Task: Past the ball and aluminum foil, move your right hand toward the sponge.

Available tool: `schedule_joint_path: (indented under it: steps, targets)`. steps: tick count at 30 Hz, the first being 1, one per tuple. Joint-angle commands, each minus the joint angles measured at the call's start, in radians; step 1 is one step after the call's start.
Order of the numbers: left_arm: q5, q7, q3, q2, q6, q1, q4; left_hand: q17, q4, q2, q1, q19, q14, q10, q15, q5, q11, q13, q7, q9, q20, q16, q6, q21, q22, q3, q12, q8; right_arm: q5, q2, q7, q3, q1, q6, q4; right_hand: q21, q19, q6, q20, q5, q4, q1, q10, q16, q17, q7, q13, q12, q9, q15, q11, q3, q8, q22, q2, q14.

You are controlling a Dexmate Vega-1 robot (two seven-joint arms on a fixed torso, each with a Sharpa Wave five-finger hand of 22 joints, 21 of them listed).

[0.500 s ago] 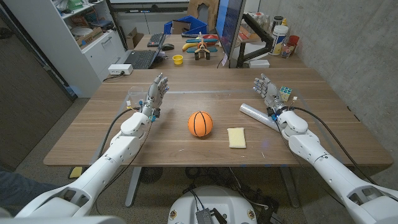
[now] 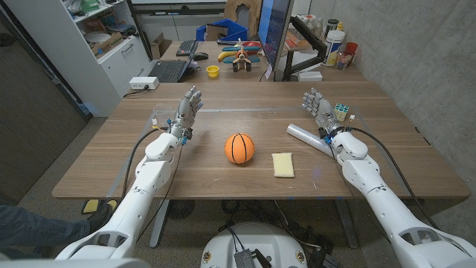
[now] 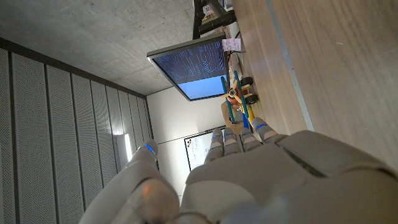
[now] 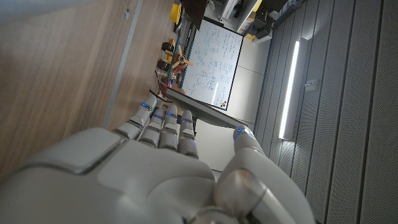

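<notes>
fingers on the right hand [image 2: 318, 106] are spread and hold nothing. it sits by the foil [image 2: 309, 138]. the sponge [image 2: 282, 164] lies between foil and ball [image 2: 239, 148].

White-shelled arms, black cables, grey hand [image 2: 318, 106] with blue-lit fingertips [image 4: 147, 105].

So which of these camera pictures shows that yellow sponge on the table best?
The head view. It looks down on the whole wooden table, and the flat yellow rectangular sponge lies in plain sight beside the orange basketball. The two wrist views look along the palms of the hands toward the room and catch no sponge.
</notes>
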Motion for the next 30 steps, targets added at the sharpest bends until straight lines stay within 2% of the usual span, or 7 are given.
schedule_joint_path:
  steps: [1,12,19,30]
  targets:
    - [0.156,-0.092,-0.135,-0.117,0.049,0.005,-0.020,0.005,-0.001,0.004,0.012,-0.054,-0.004,-0.001,-0.006,0.007,-0.002,0.003,0.006,0.004,0.003,0.005,0.008,-0.003,0.003,0.005,0.009,0.007,-0.120,0.104,0.082,0.120,-0.004,-0.004,0.010,-0.004,0.015,0.007,-0.001,0.005,0.001,0.005,0.012,0.006,0.002,-0.005,0.005,-0.001,0.005,-0.006,-0.004,0.005,0.002,0.001,0.000,0.010]
    - [0.216,-0.132,-0.184,-0.162,0.064,-0.012,-0.006,0.005,-0.002,0.005,0.013,-0.053,-0.004,-0.002,-0.007,0.007,-0.002,0.002,0.004,0.004,0.004,0.005,0.009,-0.008,0.004,0.003,0.009,0.006,-0.168,0.150,0.132,0.170,0.020,0.042,0.055,-0.007,0.033,0.006,-0.007,0.006,-0.001,0.003,0.024,0.008,0.002,-0.015,0.005,0.001,0.005,-0.019,-0.013,0.003,0.001,0.001,-0.001,0.021]
    - [0.240,-0.141,-0.203,-0.176,0.073,-0.013,-0.013,0.006,-0.002,0.007,0.013,-0.053,-0.004,-0.001,-0.007,0.008,-0.004,0.001,0.005,0.004,0.006,0.005,0.010,-0.012,0.004,0.002,0.009,0.006,-0.191,0.163,0.157,0.186,0.032,0.078,0.076,-0.010,0.046,0.005,-0.010,0.007,-0.003,0.003,0.031,0.009,0.002,-0.022,0.005,0.002,0.005,-0.023,-0.027,0.002,0.000,0.001,-0.001,0.028]
    - [0.259,-0.153,-0.220,-0.187,0.084,-0.020,-0.020,0.006,-0.002,0.008,0.014,-0.053,-0.003,0.001,-0.008,0.008,-0.003,0.001,0.003,0.004,0.010,0.005,0.011,-0.017,0.004,0.000,0.010,0.006,-0.209,0.173,0.178,0.204,0.042,0.111,0.096,-0.014,0.057,0.008,-0.012,0.008,-0.005,0.003,0.037,0.011,0.001,-0.030,0.005,0.001,0.006,-0.029,-0.029,0.001,0.001,0.001,-0.001,0.040]
